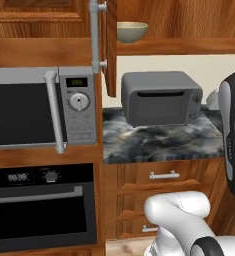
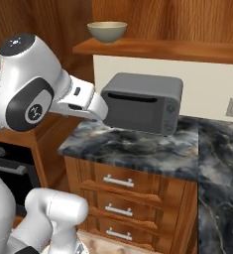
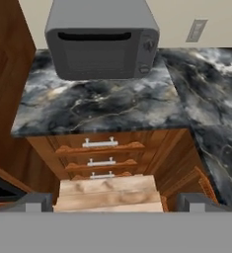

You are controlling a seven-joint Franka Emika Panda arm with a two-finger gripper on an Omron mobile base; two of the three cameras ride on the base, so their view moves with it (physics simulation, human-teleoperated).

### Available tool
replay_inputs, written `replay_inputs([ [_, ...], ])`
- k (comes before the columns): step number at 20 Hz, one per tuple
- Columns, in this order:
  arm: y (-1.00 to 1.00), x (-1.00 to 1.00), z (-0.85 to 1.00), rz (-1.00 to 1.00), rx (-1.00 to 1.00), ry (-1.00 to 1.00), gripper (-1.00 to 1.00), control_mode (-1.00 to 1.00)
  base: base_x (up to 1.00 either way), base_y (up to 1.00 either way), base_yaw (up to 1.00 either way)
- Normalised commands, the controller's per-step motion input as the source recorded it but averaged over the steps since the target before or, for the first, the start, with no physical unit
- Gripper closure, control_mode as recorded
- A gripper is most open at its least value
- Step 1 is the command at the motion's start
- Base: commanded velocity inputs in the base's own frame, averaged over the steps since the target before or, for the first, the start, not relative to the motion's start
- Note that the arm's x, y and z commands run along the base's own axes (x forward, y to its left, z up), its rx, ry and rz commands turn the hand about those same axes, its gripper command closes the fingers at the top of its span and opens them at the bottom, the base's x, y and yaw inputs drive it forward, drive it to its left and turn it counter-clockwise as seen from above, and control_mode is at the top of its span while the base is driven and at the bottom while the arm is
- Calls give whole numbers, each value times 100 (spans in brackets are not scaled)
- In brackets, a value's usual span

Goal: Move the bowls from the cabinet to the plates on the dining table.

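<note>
Grey-olive outside with a pale rim, one bowl is sitting upright on the cabinet shelf. The gripper is hanging with its jaws spread wide, holding nothing.

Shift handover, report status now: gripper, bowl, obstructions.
Gripper open, empty, facing the drawers. One bowl on the cabinet shelf, door open. Toaster oven sits below the shelf.

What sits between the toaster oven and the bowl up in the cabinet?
Nothing stands there: above the toaster oven comes bare cream wall, then the wooden shelf that carries the bowl. The right base view shows it best.
</note>
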Motion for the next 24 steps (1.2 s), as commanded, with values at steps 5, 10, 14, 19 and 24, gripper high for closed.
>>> replay_inputs([
  [5, 0, 0, 0, 0, 0, 0, -100, 100, 55, -21, 5],
  [10, 0, 0, 0, 0, 0, 0, -100, 100, 37, -28, 3],
  [14, 0, 0, 0, 0, 0, 0, -100, 100, 5, -20, 2],
  [19, 0, 0, 0, 0, 0, 0, -100, 100, 0, -17, 0],
  [24, 0, 0, 0, 0, 0, 0, -100, 100, 2, -19, 0],
])
